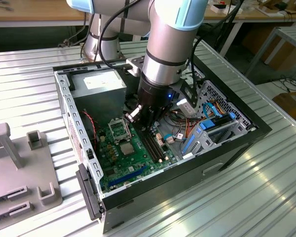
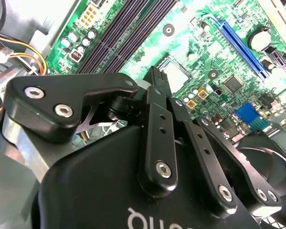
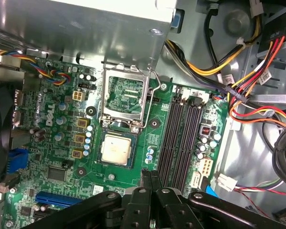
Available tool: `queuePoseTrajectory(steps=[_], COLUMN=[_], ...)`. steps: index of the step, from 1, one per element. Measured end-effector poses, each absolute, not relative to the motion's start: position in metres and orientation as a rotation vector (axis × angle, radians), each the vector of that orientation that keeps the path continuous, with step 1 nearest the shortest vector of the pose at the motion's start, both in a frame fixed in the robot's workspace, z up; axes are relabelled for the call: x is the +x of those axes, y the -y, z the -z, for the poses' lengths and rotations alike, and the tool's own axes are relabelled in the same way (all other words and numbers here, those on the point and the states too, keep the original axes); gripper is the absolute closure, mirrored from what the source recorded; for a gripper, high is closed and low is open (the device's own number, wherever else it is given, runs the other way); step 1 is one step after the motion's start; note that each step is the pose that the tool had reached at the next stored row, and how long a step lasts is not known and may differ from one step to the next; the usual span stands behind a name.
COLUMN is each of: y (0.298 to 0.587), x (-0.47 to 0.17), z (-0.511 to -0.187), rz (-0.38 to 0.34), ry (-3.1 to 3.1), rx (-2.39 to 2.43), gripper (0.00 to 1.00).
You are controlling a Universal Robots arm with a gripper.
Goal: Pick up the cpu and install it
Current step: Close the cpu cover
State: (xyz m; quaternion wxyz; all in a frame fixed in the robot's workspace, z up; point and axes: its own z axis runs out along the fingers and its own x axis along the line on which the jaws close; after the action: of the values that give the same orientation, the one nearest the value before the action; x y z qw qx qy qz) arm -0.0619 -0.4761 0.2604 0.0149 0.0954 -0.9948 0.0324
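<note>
Your black metal-linkage gripper (image 3: 150, 174) has its fingertips pinched together on nothing, poised over the green circuit board (image 3: 155, 138) by the long black memory slots (image 3: 181, 138); the small silvery-grey square cpu (image 3: 117, 148) lies flat in a dark square surround on that board, just beside the opened steel hinged frame (image 3: 104, 93).

- Your counter (image 1: 266, 187) is ribbed, silvery metal, brightly lit from above.
- Behind it you have a wooden tabletop (image 1: 34, 10) toward the exterior view's left.
- At the exterior view's right stand a white-framed table (image 1: 291, 37) and a cardboard box (image 1: 293, 101).
</note>
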Motion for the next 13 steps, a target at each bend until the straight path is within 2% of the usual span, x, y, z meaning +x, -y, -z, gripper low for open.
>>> queuePoseTrajectory(steps=[13], y=[0.4761], x=[-0.0615], z=[-0.2604], rz=[-0.103], ry=[3.105], rx=[0.297], gripper=[0.89])
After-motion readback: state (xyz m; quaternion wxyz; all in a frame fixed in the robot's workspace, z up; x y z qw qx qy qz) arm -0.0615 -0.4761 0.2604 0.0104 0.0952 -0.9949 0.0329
